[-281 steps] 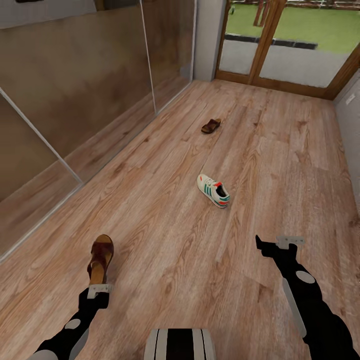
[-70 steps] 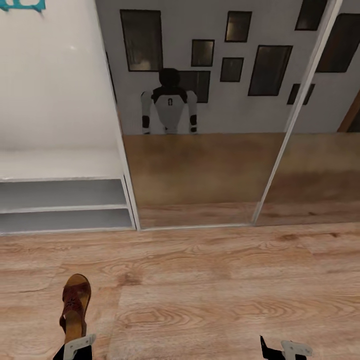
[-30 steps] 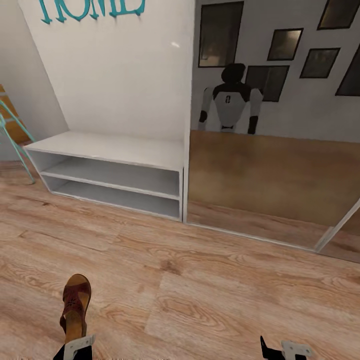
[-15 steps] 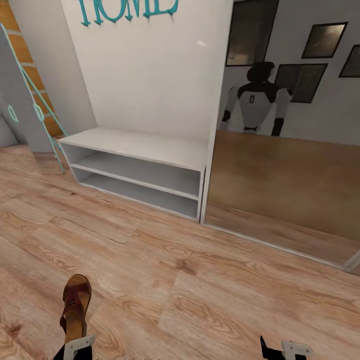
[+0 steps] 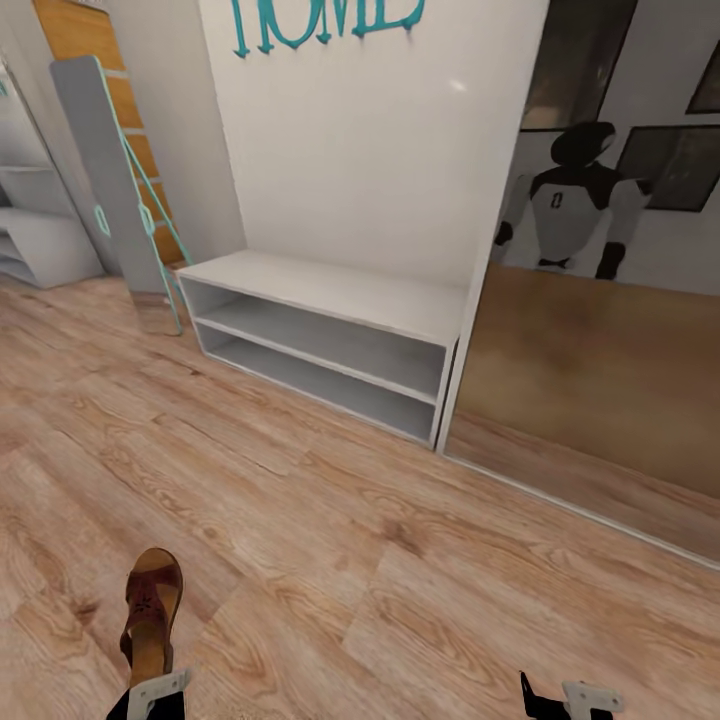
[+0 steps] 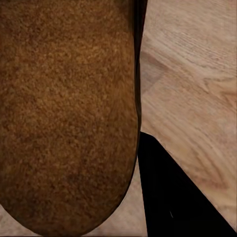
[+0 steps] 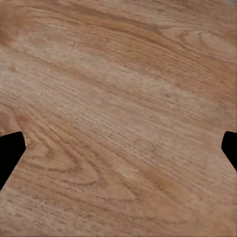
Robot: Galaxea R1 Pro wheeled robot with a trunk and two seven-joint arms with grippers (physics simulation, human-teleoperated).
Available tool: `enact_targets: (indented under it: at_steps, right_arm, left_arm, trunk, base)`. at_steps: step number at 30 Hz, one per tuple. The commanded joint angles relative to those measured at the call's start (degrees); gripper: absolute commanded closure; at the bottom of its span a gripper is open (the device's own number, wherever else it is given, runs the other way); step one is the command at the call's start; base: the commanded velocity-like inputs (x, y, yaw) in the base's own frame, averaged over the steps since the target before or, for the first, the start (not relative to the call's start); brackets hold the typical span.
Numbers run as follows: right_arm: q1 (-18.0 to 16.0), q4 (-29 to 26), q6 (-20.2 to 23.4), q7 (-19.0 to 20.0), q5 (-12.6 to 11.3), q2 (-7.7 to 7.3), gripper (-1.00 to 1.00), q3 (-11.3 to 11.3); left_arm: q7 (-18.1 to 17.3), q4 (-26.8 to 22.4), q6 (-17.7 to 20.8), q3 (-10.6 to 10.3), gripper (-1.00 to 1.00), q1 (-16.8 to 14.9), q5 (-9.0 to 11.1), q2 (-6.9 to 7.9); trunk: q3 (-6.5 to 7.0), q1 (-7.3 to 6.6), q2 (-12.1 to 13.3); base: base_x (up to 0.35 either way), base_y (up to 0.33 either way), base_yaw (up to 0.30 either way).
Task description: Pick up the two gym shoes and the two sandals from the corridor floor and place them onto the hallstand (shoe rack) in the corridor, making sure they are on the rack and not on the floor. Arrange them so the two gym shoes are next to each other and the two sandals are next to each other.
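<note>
Sandal — a slim brown leather one with a tan insole — is held in the left gripper, out over the wood floor, well short of the white rack with teal lettering. It looks light and flexible; a hold at the stiffer heel end of the sole seems safest. The right gripper hangs empty — fingertips spread wide over bare planks.

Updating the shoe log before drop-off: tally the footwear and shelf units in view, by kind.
Dark brown leather sandal with tan insole: 1
White two-shelf bench rack under teal lettering: 1
Pale grey shelf unit at far left: 1
Sneakers: 0
Total: 3
</note>
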Motion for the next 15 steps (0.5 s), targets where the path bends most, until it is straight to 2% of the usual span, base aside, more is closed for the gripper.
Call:
enact_targets:
  at_steps: [1, 7, 15]
  right_arm:
    - [0.0, 0.0, -0.2, -0.1, 0.0, 0.0, -1.0, 0.0]
    - [0.0, 0.0, -0.2, -0.1, 0.0, 0.01, -1.0, 0.0]
    - [0.0, 0.0, -0.1, -0.1, 0.1, 0.02, -1.0, 0.0]
  left_arm:
    - [0.1, 0.0, -0.1, 0.2, 1.0, -0.1, -0.3, -0.02]
    - [0.1, 0.0, -0.1, 0.2, 1.0, -0.1, -0.2, -0.02]
    - [0.1, 0.0, -0.1, 0.2, 1.0, 0.0, -0.2, -0.02]
  trunk:
    - [-0.04, -0.01, 0.0]
    - [-0.04, -0.01, 0.0]
    - [-0.04, -0.01, 0.0]
  base:
    - [0.0, 0.0, 0.276]
    - [0.058, 0.032, 0.276]
    - [0.226, 0.196, 0.277]
